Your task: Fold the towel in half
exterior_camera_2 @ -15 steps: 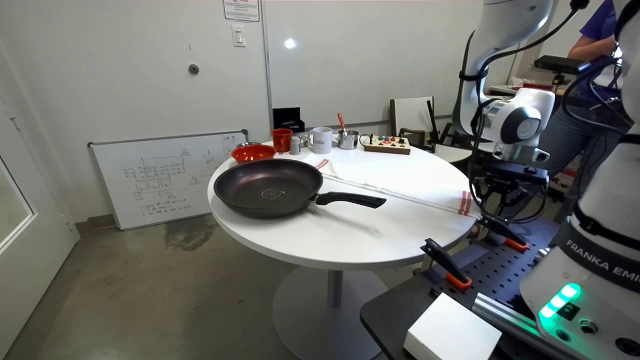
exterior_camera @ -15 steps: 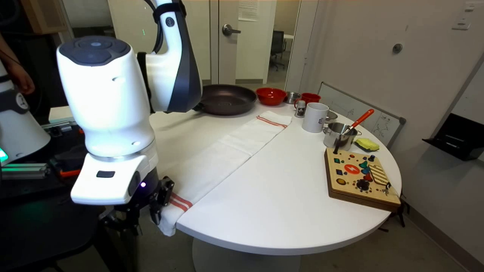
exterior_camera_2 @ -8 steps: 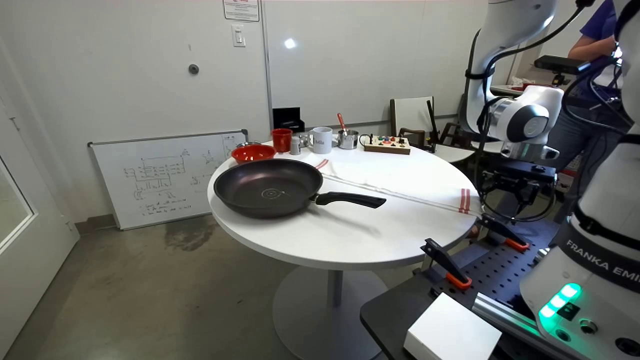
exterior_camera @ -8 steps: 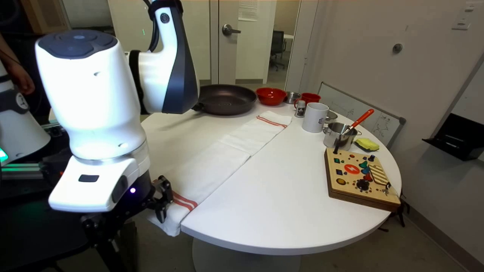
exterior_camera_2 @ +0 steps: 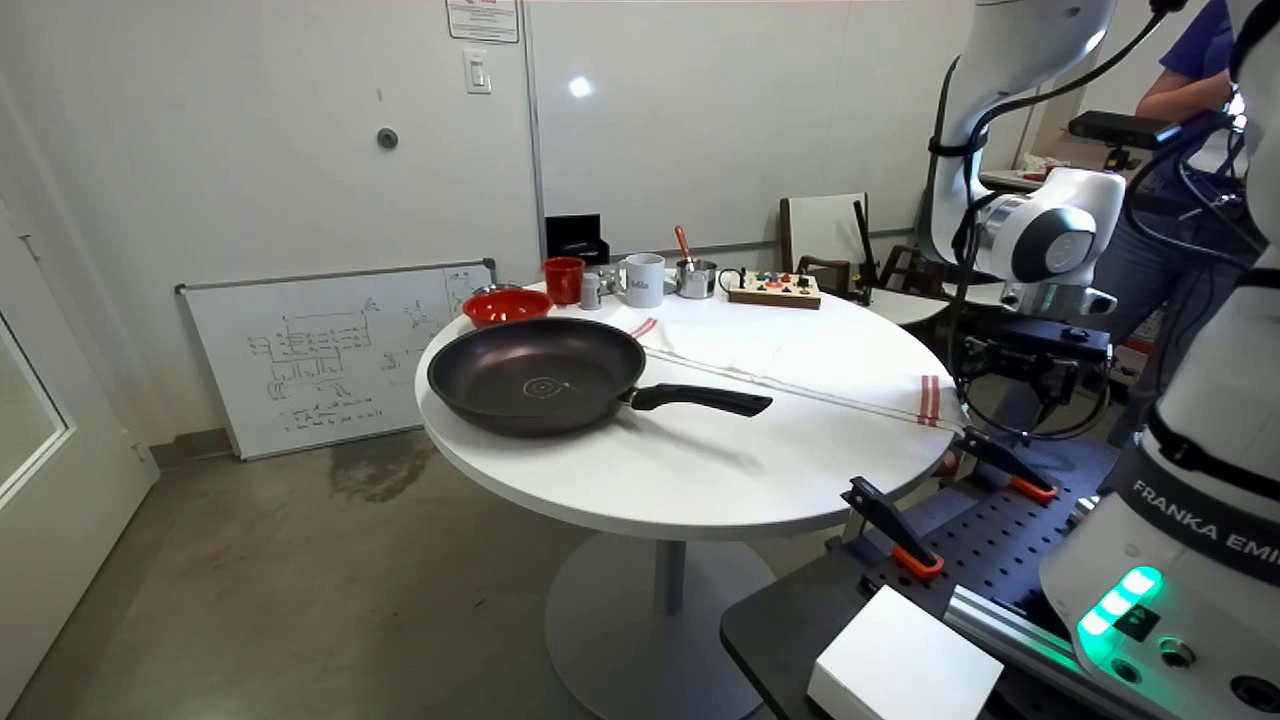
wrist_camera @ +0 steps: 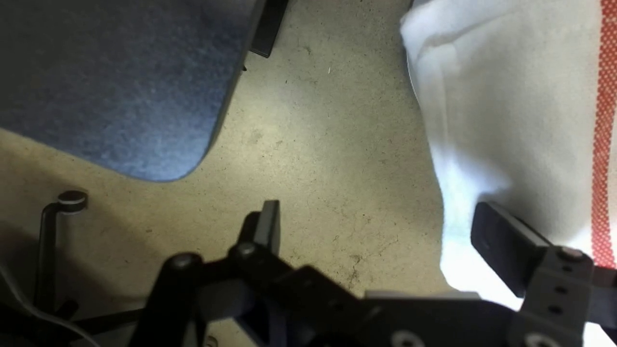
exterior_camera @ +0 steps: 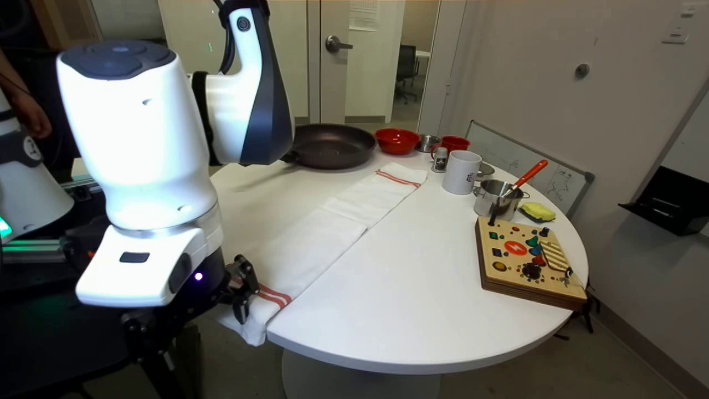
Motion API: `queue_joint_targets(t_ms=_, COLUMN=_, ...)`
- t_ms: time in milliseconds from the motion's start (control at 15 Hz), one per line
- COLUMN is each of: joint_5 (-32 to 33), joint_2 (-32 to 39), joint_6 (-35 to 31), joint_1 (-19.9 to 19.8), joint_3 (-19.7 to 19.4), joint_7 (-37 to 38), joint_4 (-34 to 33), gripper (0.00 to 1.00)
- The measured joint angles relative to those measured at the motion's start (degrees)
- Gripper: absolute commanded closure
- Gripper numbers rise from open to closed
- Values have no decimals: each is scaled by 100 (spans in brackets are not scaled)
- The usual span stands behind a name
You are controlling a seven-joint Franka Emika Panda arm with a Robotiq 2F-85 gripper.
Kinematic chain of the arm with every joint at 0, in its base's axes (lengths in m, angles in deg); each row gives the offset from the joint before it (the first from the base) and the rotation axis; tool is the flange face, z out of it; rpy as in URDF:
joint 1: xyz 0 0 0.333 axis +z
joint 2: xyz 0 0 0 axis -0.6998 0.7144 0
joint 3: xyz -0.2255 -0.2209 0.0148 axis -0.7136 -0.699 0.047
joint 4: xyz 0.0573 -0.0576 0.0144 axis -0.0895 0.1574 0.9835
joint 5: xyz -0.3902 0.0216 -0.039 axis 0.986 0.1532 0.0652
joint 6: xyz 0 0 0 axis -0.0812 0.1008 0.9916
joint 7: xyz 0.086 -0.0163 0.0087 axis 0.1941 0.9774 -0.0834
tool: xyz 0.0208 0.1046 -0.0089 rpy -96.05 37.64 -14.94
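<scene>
1. By the drooping end of one white towel hung one gripper, its two fingers spread wide apart, with floor visible between them in the wrist view.
2. One finger overlapped the towel's edge in that view; whether it touched the fabric, I could not tell. The second finger stood clear of it.
3. Long and narrow, the towel lay stretched over one round table, its end by the gripper hanging past the rim. Red stripes crossed it near both ends, two at each. A crosswise crease marked it about halfway, and its hanging corner looked slightly rumpled.
4. Farther along the tabletop, in an exterior view, I counted one dark frying pan, one red bowl, one red mug, one white mug, one shaker, one steel pot with one red handle rising from it, and two metal pieces, partly hidden.
5. Beside the pot sat one yellow-green pad and one wooden board with knobs.
6. Beyond the table, in an exterior view, were two clamps, one white box on a black bench, one leaning whiteboard and one person, partly out of frame.
</scene>
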Motion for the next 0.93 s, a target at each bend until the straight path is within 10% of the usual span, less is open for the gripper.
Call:
queue_joint_targets(t_ms=267, joint_5=51, joint_2=17, joint_6=-121, joint_1=102, joint_3=-65, joint_7=205, joint_4=-47, gripper=0)
queue_joint_targets(t_ms=933, joint_5=3563, joint_2=-120, joint_6=253, joint_1=339, joint_3=-470, joint_7=3328, joint_4=-72, gripper=0)
